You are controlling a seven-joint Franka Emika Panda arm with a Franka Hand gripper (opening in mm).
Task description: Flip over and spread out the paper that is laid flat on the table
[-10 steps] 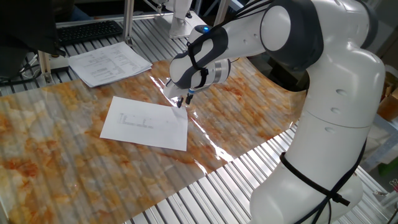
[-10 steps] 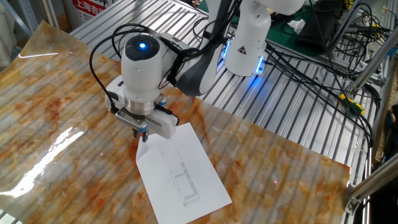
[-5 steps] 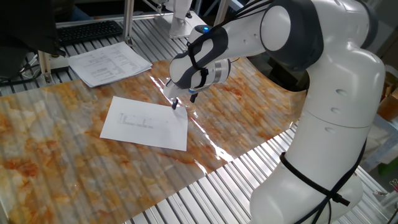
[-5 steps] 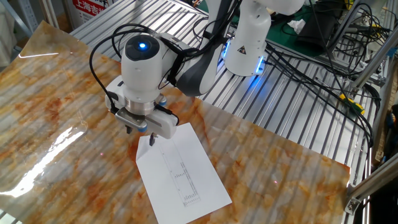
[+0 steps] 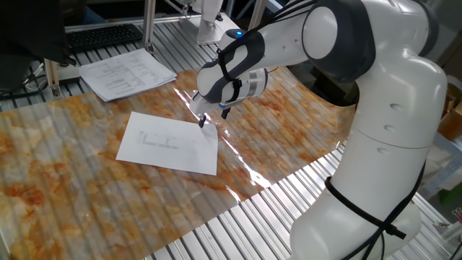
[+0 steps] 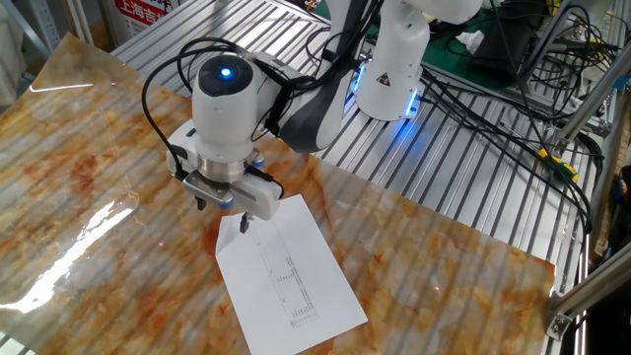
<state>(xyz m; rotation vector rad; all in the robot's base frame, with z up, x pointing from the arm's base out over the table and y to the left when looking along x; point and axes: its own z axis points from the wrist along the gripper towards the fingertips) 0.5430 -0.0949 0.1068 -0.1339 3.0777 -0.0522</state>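
Note:
The paper (image 5: 167,143) lies flat on the table's marbled orange-and-grey sheet (image 5: 86,202), faint grey print facing up. It also shows in the other fixed view (image 6: 291,276). My gripper (image 5: 214,116) hangs just over the paper's far right corner, pointing down, with its fingers apart and nothing between them. In the other fixed view the gripper (image 6: 224,215) straddles the paper's top corner, one fingertip (image 6: 245,225) over the sheet and the other off it. I cannot tell whether the fingertips touch the paper.
A thicker stack of printed sheets (image 5: 126,72) lies on the metal slats at the back left, beside a black keyboard (image 5: 101,36). The arm's base (image 6: 394,59) and cables (image 6: 513,89) stand beside the marbled sheet (image 6: 89,197).
The gripper's fingers were together a second ago and have opened over the paper's corner. The paper has not moved. The fingers have opened wider over the last half second.

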